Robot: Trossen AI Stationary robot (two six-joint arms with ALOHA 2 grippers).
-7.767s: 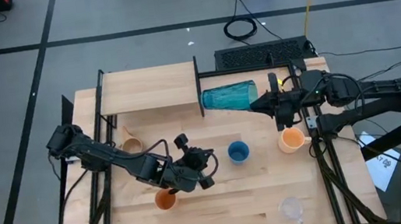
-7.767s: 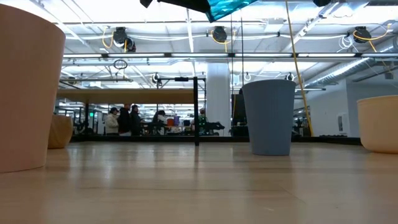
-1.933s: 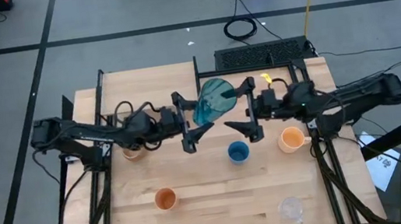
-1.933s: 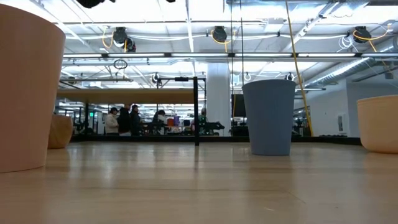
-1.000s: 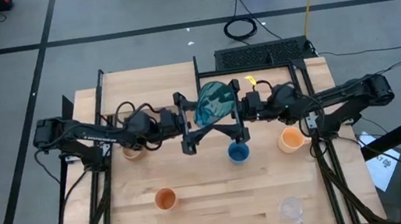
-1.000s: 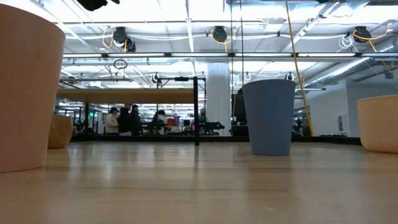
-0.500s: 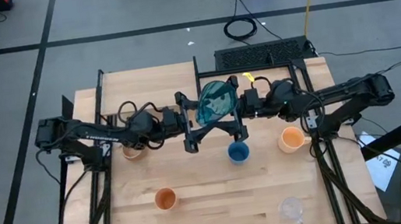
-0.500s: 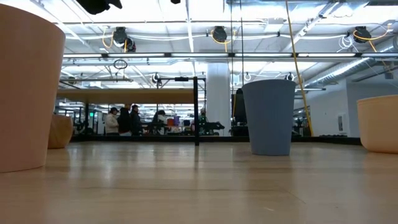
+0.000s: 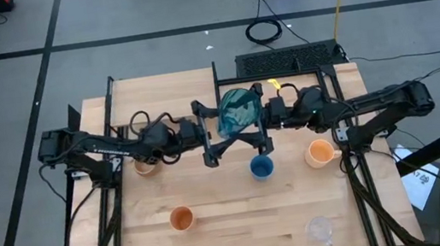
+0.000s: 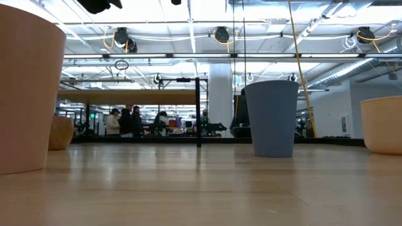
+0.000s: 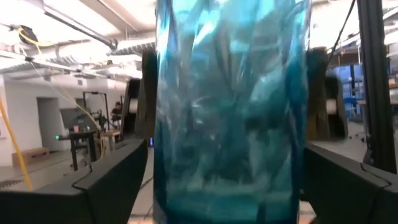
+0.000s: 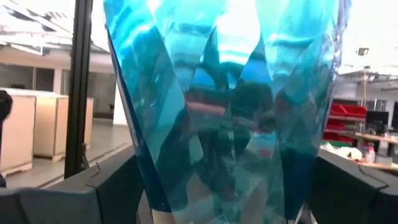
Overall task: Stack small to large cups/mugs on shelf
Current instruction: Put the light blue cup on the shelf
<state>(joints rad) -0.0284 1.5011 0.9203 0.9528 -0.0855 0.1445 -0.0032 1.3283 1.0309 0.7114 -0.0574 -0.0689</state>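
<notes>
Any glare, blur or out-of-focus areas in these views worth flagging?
Low view: the near orange cup at the picture's left is soft, and bright ceiling lights wash out the top. Left wrist view: the teal tumbler fills the picture, blurred. Right wrist view: window glare bleaches the background behind the tumbler. High view: evenly lit, sharp.

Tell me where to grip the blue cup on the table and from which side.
Grip the blue cup across its rim from straight above: it stands upright, mouth open upward, tapering toward the base, with free space all around it. Both grippers are now at the teal tumbler.
</notes>
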